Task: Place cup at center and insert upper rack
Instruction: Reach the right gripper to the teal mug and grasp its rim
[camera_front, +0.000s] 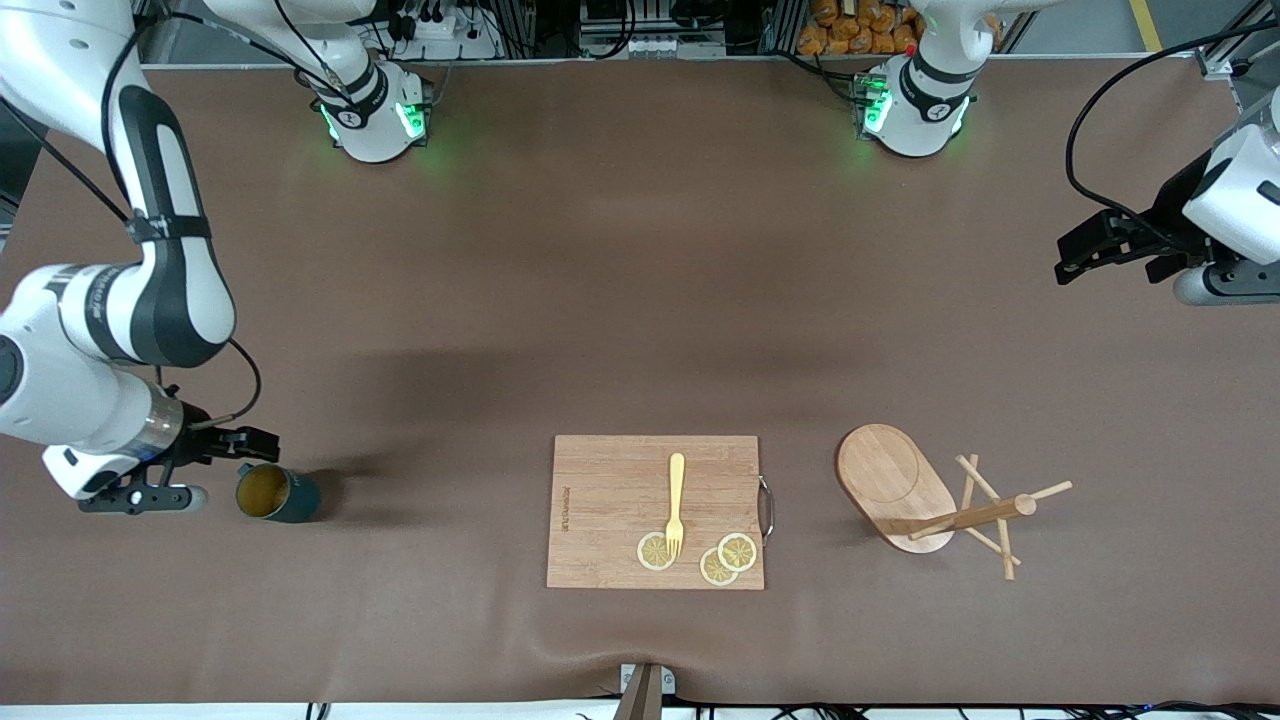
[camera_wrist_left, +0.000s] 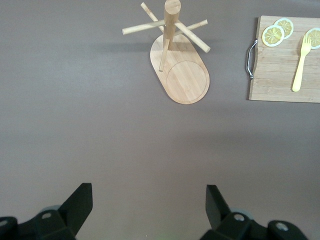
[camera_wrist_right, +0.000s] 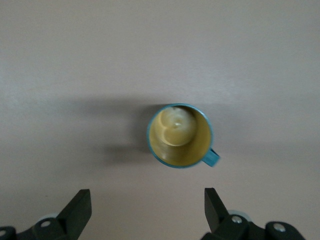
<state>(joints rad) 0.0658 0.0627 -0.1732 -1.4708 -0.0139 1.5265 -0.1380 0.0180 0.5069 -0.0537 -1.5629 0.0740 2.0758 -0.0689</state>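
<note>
- In the front view we see the cup (camera_front: 277, 493) standing upright on the brown surface (camera_front: 640, 300) toward the right arm's end, about level with the cutting board (camera_front: 610, 515) and well apart from it, at its 9 o'clock. The right gripper (camera_front: 222, 462) hovers just beside the cup at its 9 o'clock, fingers spread and empty.
- The upper rack (camera_front: 905, 490) stands near the board at its 3 o'clock, oval base down, post and pegs leaning toward 3 o'clock in this view. The left gripper (camera_front: 1110, 250) waits high over the left arm's end of the surface, fingers apart, holding nothing.
- On the board lie a yellow fork (camera_front: 676, 503) and three lemon slices (camera_front: 728, 558), one slice under the fork's tines.
- In the left wrist view the rack (camera_wrist_left: 181, 75) stands upright and untouched, the board (camera_wrist_left: 280, 70) just beside it; both dark fingers (camera_wrist_left: 77, 205) frame bare surface.
- In the right wrist view we look straight down into the cup (camera_wrist_right: 180, 135): its tan inside looks empty, showing only a pale glint at the bottom. The handle (camera_wrist_right: 212, 157) points to 4 o'clock, and the fingers (camera_wrist_right: 215, 205) stand wide, short of the rim.
- We judge the step in hand to be grasping the cup. To do it well, we would centre the fingers across the rim, away from the handle, come down straight and close gently so the cup stays upright.
</note>
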